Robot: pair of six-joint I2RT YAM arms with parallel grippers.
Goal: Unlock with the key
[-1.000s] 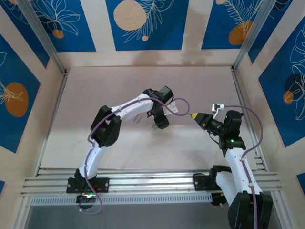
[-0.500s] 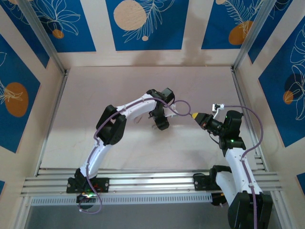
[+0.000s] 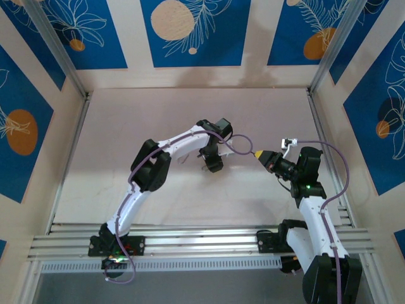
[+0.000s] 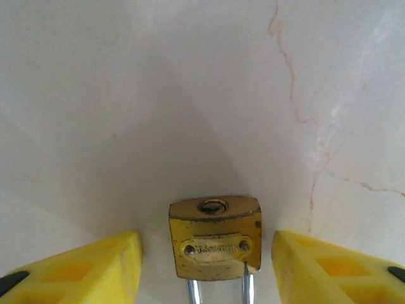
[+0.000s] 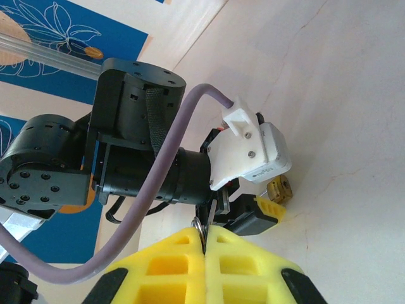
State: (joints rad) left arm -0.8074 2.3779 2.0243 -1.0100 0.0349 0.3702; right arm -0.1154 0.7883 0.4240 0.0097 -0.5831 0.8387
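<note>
Padlock: flat on desk, keyhole toward 12 o'clock. Left fingers: released, flanking it at 3 and 9, presumably to brace. Right fingers: clenched on key, ready for insertion.

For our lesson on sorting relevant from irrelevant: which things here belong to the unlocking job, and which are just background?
Belong to the job:
brass padlock
key
left gripper, open either side of the padlock
right gripper, shut on the key

Just background:
purple cable
blue patterned wall panels
aluminium rail
</note>
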